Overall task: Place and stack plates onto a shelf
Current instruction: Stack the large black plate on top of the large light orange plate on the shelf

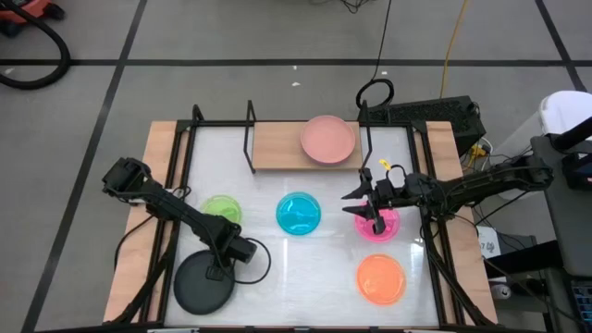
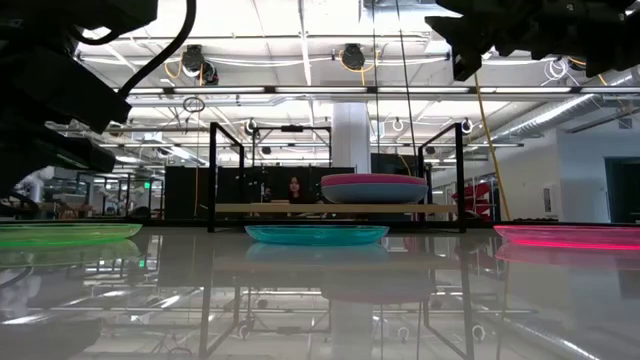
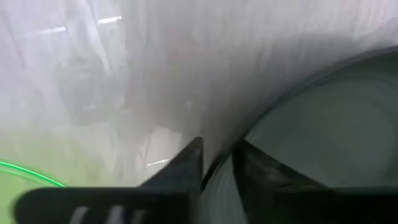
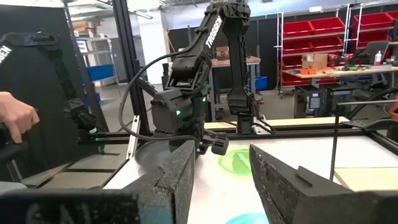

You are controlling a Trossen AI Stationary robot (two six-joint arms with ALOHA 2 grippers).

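The black plate [image 1: 202, 287] lies near the table's near-left corner, and my left gripper [image 1: 220, 269] is down at its far rim, shut on it. My right gripper [image 1: 351, 203] hangs open above the small pink plate [image 1: 379, 227], pointing toward the table's left and touching nothing. Green [image 1: 222, 209], cyan [image 1: 299, 213] and orange [image 1: 381, 278] plates lie flat on the table. On the wooden shelf [image 1: 277, 146] at the far edge sits a salmon plate [image 1: 327, 139]. In the low view, a blue plate [image 2: 373, 192] shows under it. My left gripper [image 3: 217, 152] pinches the black plate's rim [image 3: 214, 177] between its two fingers, one finger [image 3: 186, 165] outside the rim and one [image 3: 261, 168] over the plate's inside. The fingers come down at a slant from above. The plate lies on the table.
Black metal uprights [image 1: 250, 137] frame the shelf, and rails run along both table sides. A person's hand [image 4: 15, 115] shows beyond the table's left side in the right wrist view. Bare white tabletop [image 1: 296, 277] lies between the black and orange plates.
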